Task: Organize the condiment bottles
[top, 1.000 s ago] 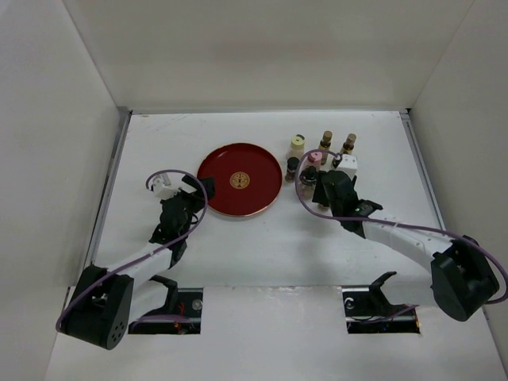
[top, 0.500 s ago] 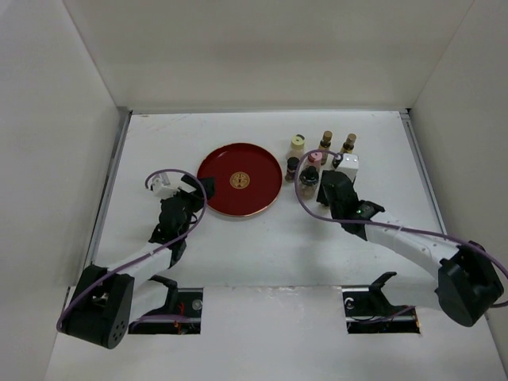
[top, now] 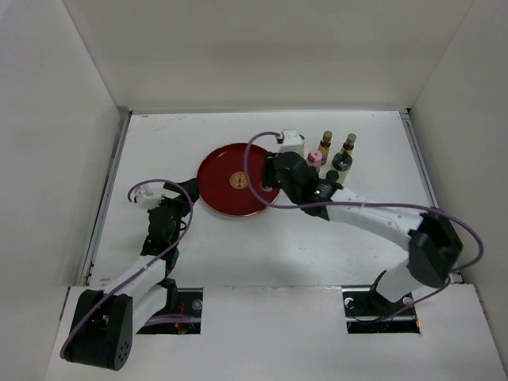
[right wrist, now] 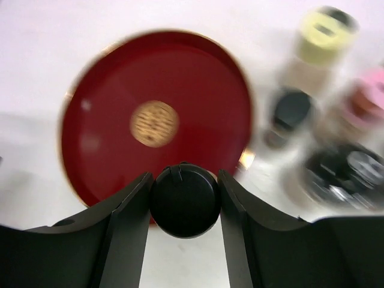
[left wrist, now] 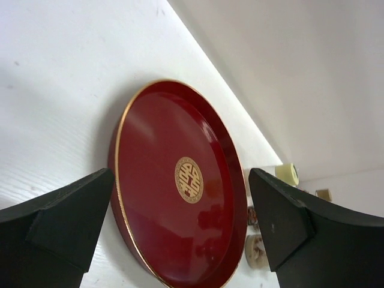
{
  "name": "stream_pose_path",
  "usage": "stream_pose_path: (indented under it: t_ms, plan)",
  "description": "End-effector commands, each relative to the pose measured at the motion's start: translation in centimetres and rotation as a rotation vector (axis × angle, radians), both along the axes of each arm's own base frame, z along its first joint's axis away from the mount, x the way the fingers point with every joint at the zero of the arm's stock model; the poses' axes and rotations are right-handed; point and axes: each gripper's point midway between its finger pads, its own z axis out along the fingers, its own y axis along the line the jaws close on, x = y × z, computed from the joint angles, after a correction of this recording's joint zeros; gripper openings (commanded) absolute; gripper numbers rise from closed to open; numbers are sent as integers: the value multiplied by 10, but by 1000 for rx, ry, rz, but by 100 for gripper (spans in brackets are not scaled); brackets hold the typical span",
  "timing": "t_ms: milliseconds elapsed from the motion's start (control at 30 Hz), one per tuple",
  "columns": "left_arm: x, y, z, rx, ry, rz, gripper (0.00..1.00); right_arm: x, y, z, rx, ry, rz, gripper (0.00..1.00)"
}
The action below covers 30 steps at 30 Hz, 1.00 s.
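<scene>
Red lacquer makes up the one container here, a round red tray (left wrist: pixel 153 144) with a gold emblem (left wrist: pixel 189 180) at its centre. It lies flat on the white table (top: pixel 238 246) with nothing inside it.

At the left, the left gripper (left wrist: pixel 180 174) hangs just beside the tray's left rim. Its two fingers (left wrist: pixel 66 222) are spread wide, and it holds and touches nothing.

Over the tray's right rim, the right gripper (right wrist: pixel 184 180) has its fingers (right wrist: pixel 129 222) closed on one black-capped bottle (right wrist: pixel 184 207), pressing its cap from both sides. This bottle is lifted, not resting on the rim.

The other condiment bottles stand in a cluster on the table just right of the tray, none of them in it:
- Right wrist view: one cream-capped bottle (right wrist: pixel 324 30), one black-capped jar (right wrist: pixel 289 111) nearest the tray, and one pink-capped bottle (right wrist: pixel 372 90).
- Same view: a blurred knot of dark bottles (right wrist: pixel 351 171), at least two, though the blur prevents a sure count.
- Top view: a gold-capped bottle (top: pixel 326 140) and its gold-capped twin (top: pixel 348 144) stand at the back of the cluster, slightly apart.
- The right arm hides part of the group in the top view.
</scene>
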Motion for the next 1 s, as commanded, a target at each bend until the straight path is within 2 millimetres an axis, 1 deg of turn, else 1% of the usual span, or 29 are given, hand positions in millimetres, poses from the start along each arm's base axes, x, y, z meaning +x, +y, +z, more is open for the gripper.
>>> stream_pose_path:
  t_ms: [0, 100, 200, 300, 433, 633, 800, 900, 967]
  plan:
    - [-1, 16, 4, -49, -22, 57, 100, 28, 73, 38, 112, -100, 125, 40]
    - [-1, 22, 1, -63, -7, 65, 100, 54, 117, 39, 110, -124, 159, 40]
    - [-2, 26, -2, -62, 3, 78, 100, 75, 153, 37, 99, -148, 186, 40]
    - [-1, 26, -1, -62, 2, 77, 100, 94, 179, 30, 93, -159, 203, 40]
    - [0, 24, -2, -57, 5, 71, 100, 108, 205, 18, 85, -167, 216, 40]
    - [1, 20, -3, -55, 12, 56, 100, 118, 231, -3, 74, -166, 223, 40]
    - [1, 18, 2, -50, -2, 47, 100, 120, 240, -29, 45, -137, 229, 40]
    - [1, 19, 3, -47, -10, 52, 100, 118, 241, -43, 30, -115, 231, 40]
    - [1, 17, 0, -50, 2, 47, 100, 117, 241, -46, 29, -108, 230, 40]
